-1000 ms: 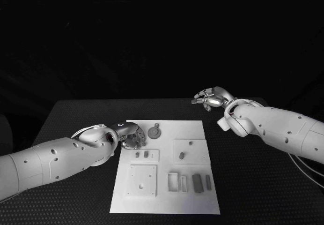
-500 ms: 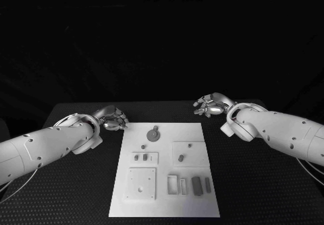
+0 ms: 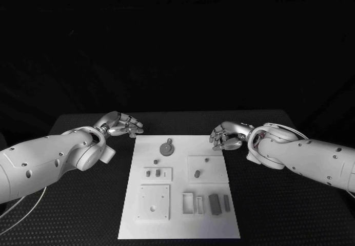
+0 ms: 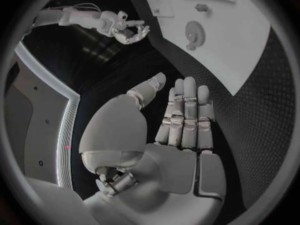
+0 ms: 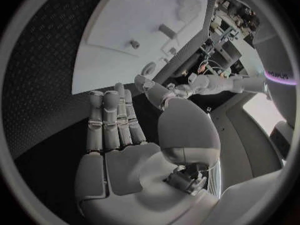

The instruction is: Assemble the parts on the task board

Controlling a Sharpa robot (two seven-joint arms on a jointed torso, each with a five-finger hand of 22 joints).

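Your left robot hand (image 3: 118, 124) is hovering over the black bench (image 3: 81, 205), just off the far left corner of the task board (image 3: 181, 225). Its fingers are lying straight and close together, and it is holding nothing. Your right robot hand (image 3: 225, 137) is hanging at the far right edge of the board. Its fingers are curling a little, but nothing is sitting in them either.

The white task board is lying flat in the middle of the bench. The parts are resting on it. A round gear (image 3: 168, 148) is lying near the far end. Two small pegs (image 3: 155, 172) are standing in a little plate on the left, and two more pegs are standing in a square plate on the right. Some long bars (image 3: 214, 203) are lying near the front.

These parts are looking small, hard and light, so they are probably sliding easily if you are bumping them. The gear is looking flat and thin, so you are likely needing to pinch it by its rim with your fingertips. The pegs are probably best taken from the top with a soft pinch.
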